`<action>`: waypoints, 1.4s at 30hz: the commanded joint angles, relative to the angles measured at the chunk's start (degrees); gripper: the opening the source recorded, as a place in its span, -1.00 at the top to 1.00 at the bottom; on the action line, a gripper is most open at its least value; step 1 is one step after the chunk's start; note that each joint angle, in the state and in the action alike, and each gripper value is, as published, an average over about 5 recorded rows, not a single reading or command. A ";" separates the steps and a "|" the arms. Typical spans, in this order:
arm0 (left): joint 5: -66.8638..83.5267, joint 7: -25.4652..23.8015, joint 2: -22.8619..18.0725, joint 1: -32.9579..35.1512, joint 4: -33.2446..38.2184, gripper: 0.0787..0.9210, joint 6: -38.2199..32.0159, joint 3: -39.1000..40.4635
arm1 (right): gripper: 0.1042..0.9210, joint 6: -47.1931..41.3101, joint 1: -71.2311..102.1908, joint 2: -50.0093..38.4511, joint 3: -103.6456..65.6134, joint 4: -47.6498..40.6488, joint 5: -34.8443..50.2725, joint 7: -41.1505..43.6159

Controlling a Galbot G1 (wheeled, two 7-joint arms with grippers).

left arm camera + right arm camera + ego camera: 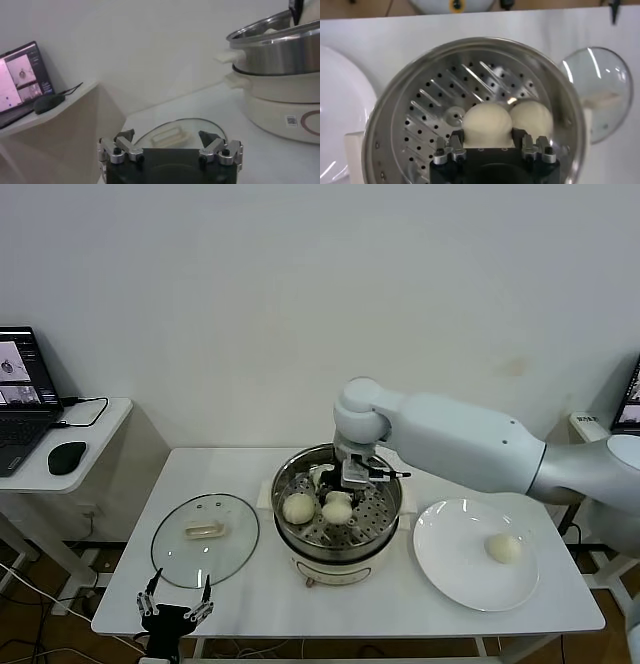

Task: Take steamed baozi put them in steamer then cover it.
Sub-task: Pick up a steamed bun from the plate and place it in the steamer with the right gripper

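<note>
steel steamer (395,115) rim, right jaws (488,142) gripping baozi (487,125)

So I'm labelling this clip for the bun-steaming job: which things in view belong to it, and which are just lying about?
Belong to the job:
- steamer
- three baozi in it, one between the right pincer's fingers
- baozi on the white plate
- glass cover on the table, left pincer open near it

Just lying about:
- laptop
- mouse

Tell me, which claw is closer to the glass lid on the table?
The left claw. It hangs at the table's front edge, just in front of the glass lid. The right claw is over in the steamer, around a bun.
</note>
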State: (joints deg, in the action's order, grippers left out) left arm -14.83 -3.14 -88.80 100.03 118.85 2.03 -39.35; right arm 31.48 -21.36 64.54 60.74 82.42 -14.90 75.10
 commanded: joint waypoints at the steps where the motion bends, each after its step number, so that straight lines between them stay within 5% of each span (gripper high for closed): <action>1: -0.05 -0.17 0.01 -0.36 -0.38 -0.77 0.09 0.17 | -0.20 1.90 0.96 -1.20 0.52 5.22 -1.90 0.83; 26: -0.03 -0.28 0.03 -0.21 -0.42 -0.77 0.09 0.32 | -0.20 -1.91 1.98 -1.31 0.85 7.30 -0.80 0.12; 38: -0.11 -0.78 0.20 -0.46 -0.44 -0.77 0.18 0.66 | -0.75 -8.94 -2.13 -6.71 -8.38 7.25 3.03 -0.38; 42: 0.00 -1.03 0.46 -0.49 -0.36 -0.77 0.21 0.79 | -0.76 -21.41 -7.17 -12.47 -9.10 7.68 8.68 -1.16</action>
State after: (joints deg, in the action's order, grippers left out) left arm -14.88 -4.00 -88.53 99.54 118.37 2.19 -38.61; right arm 24.42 -22.59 59.38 56.36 89.69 -12.79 74.78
